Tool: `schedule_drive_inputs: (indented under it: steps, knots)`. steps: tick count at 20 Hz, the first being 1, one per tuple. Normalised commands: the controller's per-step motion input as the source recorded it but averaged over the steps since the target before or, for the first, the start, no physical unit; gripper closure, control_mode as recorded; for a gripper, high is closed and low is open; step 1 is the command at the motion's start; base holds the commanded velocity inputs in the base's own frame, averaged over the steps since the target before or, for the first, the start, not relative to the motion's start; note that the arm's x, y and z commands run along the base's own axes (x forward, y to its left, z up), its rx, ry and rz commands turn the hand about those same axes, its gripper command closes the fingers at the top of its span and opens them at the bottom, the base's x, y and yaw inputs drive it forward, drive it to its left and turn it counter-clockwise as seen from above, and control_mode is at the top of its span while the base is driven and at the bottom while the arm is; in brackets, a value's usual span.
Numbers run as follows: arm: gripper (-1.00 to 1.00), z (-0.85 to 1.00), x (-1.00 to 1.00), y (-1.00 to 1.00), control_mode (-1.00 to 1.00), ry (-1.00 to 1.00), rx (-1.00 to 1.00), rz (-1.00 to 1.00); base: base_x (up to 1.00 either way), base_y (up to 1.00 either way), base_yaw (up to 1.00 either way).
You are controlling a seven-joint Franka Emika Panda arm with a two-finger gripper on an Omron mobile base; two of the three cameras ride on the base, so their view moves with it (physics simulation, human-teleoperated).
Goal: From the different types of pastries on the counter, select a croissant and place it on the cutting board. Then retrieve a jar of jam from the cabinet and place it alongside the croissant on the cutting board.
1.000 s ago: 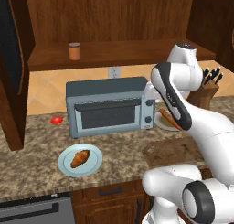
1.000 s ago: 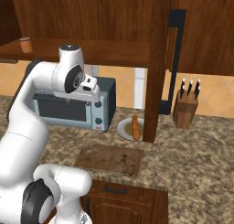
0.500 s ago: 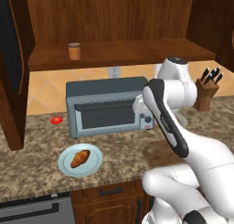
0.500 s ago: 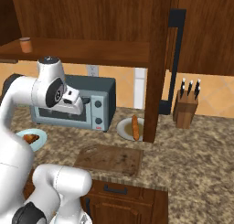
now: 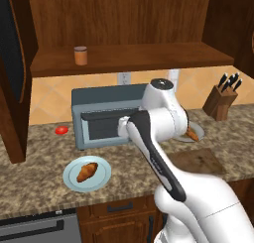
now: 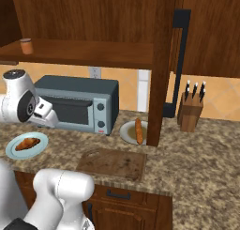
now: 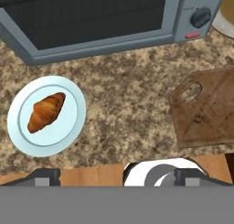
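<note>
The croissant (image 5: 87, 171) (image 6: 28, 143) (image 7: 45, 111) lies on a round light blue plate (image 5: 70, 181) (image 7: 73, 104) on the granite counter (image 5: 39, 192), in front of the toaster oven. My gripper (image 7: 118, 178) hangs high above the counter, open with nothing between its fingers, and looks down between the plate and the cutting board (image 5: 201, 160) (image 6: 112, 162) (image 7: 210, 111). The board is bare. The jar of jam (image 5: 80, 55) (image 6: 26, 46) stands on the cabinet shelf (image 5: 134, 56). The longer stick pastry (image 5: 191, 133) (image 6: 138, 130) rests on a second plate behind the board.
A grey toaster oven (image 5: 106, 118) (image 6: 77, 104) (image 7: 100, 17) stands against the wall behind the plate. A knife block (image 5: 223, 100) (image 6: 190, 114) sits at the right. A small red thing (image 5: 61, 130) lies left of the oven. The open cabinet door (image 6: 180, 60) hangs beside the shelf.
The arm has swung left, from in front of the oven's right end to in front of its middle. The hand now faces down over the counter between plate and board. Nothing else moved.
</note>
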Motion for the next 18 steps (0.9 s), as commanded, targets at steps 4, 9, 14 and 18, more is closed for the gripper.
schedule_drive_inputs:
  steps: [4,9,14,18]
  knots:
    - [-1.00,-0.10,0.00,0.79,-1.00,0.00,0.00,-0.10,0.00,0.00,0.00]
    - [-1.00,-0.09,0.00,0.86,-1.00,0.00,0.00,-0.07,0.00,0.00,0.00]
    - [-1.00,-0.01,0.03,0.82,-1.00,0.00,0.01,-0.06,0.00,0.00,0.00]
    - [-1.00,-0.03,0.21,0.70,-1.00,0.00,0.06,-0.03,0.00,0.00,0.00]
